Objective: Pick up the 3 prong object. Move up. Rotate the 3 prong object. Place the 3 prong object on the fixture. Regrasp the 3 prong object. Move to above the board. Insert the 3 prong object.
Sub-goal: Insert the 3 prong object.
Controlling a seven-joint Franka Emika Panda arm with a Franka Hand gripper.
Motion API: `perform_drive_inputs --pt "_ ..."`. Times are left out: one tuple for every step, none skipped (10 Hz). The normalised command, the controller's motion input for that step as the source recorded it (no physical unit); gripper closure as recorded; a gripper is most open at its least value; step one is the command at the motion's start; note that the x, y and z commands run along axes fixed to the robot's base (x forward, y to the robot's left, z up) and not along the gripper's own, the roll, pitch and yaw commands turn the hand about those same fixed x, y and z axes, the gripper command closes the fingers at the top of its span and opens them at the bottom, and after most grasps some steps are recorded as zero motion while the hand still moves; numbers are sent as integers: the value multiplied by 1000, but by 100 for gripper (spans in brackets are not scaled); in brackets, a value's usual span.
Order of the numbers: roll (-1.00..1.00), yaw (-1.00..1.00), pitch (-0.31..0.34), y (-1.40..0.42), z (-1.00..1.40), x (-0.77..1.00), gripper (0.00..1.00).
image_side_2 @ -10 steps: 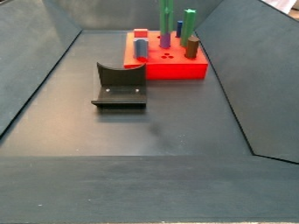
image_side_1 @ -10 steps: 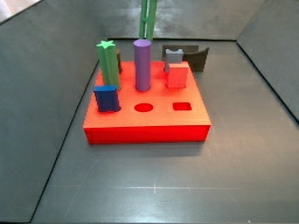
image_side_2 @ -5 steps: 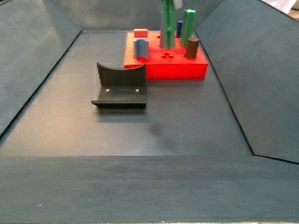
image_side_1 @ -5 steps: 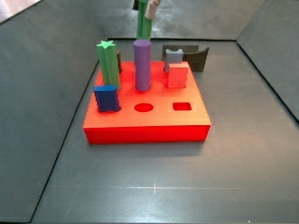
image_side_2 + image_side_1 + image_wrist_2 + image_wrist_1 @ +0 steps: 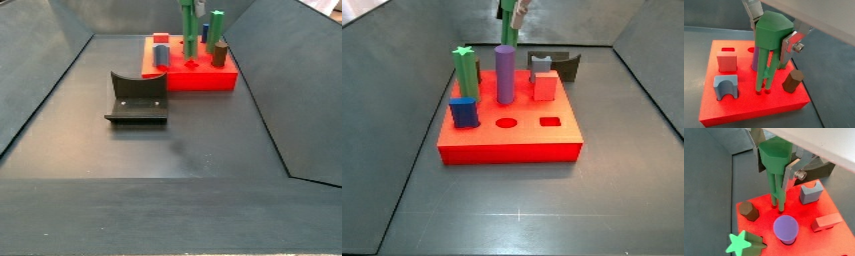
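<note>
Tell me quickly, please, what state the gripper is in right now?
Gripper: jaws shut on the 3 prong object, holding it prongs-down above the board.

The gripper [image 5: 774, 42] hung above the board [image 5: 751, 107], with the 3 prong object [image 5: 771, 55] between its jaws, prongs pointing down over the board's surface. In a wrist view, a short peg [image 5: 793, 81] stood on the board just beside the prongs, and two blocks [image 5: 727, 60] stood further off. In a side view, the fixture [image 5: 136, 97] sat on the floor [image 5: 160, 150], well apart from the jaws and nearer the camera than the board [image 5: 201, 78].
</note>
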Motion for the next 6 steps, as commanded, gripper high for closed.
perform_drive_inputs --pt "49 97 69 0 -60 26 100" --pt "49 154 57 0 -117 0 100" --pt "43 211 49 0 -143 0 100" --pt "0 169 50 0 -206 131 100" --pt "0 120 46 17 -214 80 100" --pt "40 23 56 0 -260 0 100"
